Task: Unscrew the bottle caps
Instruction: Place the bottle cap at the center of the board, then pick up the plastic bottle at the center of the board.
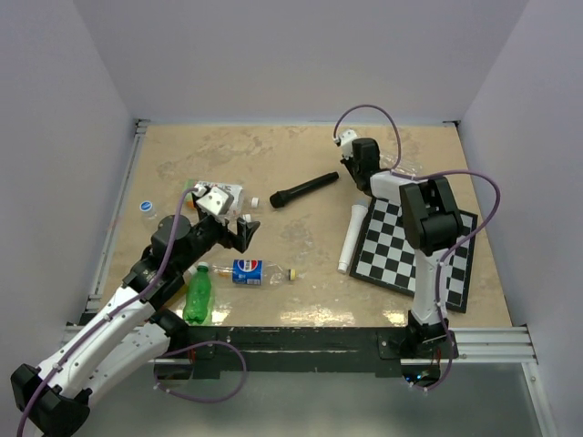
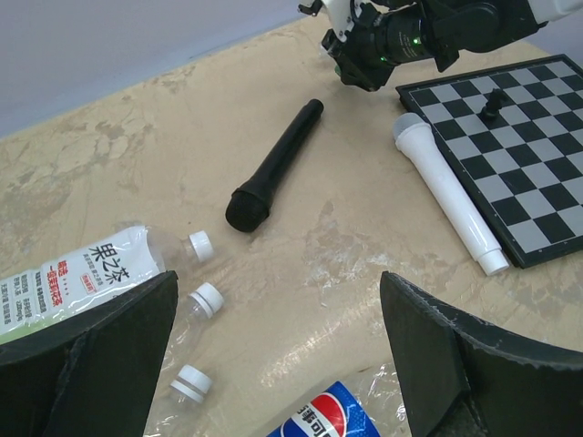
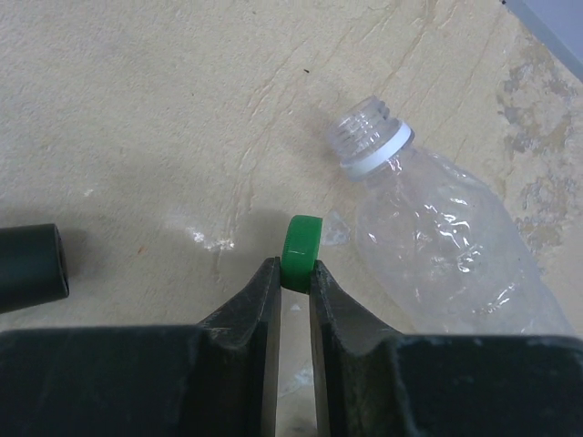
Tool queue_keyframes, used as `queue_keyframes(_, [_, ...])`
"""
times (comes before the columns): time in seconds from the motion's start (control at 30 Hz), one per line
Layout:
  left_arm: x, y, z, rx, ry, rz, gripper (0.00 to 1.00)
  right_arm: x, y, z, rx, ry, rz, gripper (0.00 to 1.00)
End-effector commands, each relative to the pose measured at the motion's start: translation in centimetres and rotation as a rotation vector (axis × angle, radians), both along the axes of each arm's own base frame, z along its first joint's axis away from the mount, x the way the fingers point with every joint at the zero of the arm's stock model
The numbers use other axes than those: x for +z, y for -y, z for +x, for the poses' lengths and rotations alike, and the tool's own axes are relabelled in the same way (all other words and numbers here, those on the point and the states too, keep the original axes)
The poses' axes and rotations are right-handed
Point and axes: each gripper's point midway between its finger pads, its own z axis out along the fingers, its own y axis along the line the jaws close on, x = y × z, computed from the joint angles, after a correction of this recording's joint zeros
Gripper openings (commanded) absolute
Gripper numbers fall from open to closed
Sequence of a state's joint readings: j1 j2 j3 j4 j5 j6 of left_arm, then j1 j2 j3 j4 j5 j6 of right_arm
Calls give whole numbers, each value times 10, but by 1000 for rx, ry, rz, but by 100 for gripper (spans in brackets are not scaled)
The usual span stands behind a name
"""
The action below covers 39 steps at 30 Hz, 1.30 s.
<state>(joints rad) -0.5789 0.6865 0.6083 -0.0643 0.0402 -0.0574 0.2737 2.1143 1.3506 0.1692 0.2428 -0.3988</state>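
R claw [image 3: 293, 273] pinches green cap [image 3: 301, 241] on edge, just beside uncapped clear bottle [image 3: 437, 246] lying on tabletop [image 3: 137, 109]; L claw [image 2: 278, 364] spread wide, empty, by Pepsi bottle [image 2: 323, 417]; white caps [image 2: 208, 299] near.

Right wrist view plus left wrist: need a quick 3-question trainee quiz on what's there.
1. True or false: the right gripper is pinching a green cap.
2. The neck of the clear bottle beside that cap is: A) closed with a white cap, B) open with no cap, C) closed with a blue cap.
3. How many white caps show in the left wrist view?

Key: 1 true; 2 B; 3 three.
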Motion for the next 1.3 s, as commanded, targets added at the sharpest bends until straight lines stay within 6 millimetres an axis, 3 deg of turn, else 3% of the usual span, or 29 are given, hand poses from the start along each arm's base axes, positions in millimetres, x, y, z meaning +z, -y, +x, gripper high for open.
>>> queue_keyframes(0.0, [13, 3, 3, -14, 56, -6, 96, 16, 2, 17, -15, 41, -16, 19])
queue_keyframes(0.13, [12, 3, 3, -15, 57, -5, 96, 14, 0, 16, -2, 33, -10, 25])
queue_keyframes(0.4, [12, 2, 3, -13, 56, -3, 96, 28, -7, 12, 31, 37, 25, 37])
queue_keyframes(0.97, [15, 1, 2, -12, 66, -3, 96, 81, -37, -11, 202, 34, 138, 45])
queue_keyframes(1.27, [15, -1, 3, -2, 66, 1, 97, 112, -50, -34, 324, 27, 188, 57])
